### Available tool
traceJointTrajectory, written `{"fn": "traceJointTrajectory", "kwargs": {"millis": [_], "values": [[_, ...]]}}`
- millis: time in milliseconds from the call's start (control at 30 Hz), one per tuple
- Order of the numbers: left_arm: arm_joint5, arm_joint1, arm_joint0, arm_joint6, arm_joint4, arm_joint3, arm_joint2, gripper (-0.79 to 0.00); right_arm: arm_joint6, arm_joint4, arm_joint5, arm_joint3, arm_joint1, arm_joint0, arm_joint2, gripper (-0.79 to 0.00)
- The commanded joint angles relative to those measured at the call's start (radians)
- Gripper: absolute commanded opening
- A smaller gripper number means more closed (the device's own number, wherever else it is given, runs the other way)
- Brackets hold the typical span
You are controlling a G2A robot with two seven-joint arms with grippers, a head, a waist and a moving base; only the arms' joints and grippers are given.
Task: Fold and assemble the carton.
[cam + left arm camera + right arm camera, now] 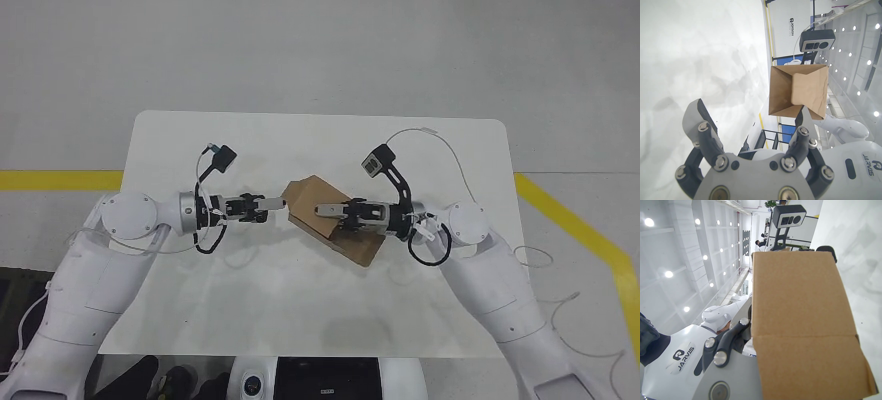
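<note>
Carton [800,304], brown, one end open, is held over the middle of the white table [300,140], grasped by the right claw [330,210] from the right. Left claw [751,106] stands released, fingers spread, just left of the open end.

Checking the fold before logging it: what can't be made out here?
How the right claw grips underneath: top and right wrist views, carton covers it.
Carton's far end: left wrist view, folded-in flap blocks it.
Whether left claw touches carton: left wrist view, fingertip overlaps its edge.
</note>
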Motion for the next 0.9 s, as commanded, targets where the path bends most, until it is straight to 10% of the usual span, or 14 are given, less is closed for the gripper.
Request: {"fn": "traceJointTrajectory", "kwargs": {"millis": [0, 867], "values": [[-0.001, 0.000, 0.002, 0.000, -0.004, -0.002, -0.002, 0.000, 0.029, 0.011, -0.007, 0.007, 0.001, 0.001, 0.003, -0.785], [-0.086, 0.014, 0.049, -0.060, -0.074, -0.070, -0.072, 0.000, 0.395, 0.117, -0.093, 0.196, -0.003, 0.099, -0.036, -0.785]]}}
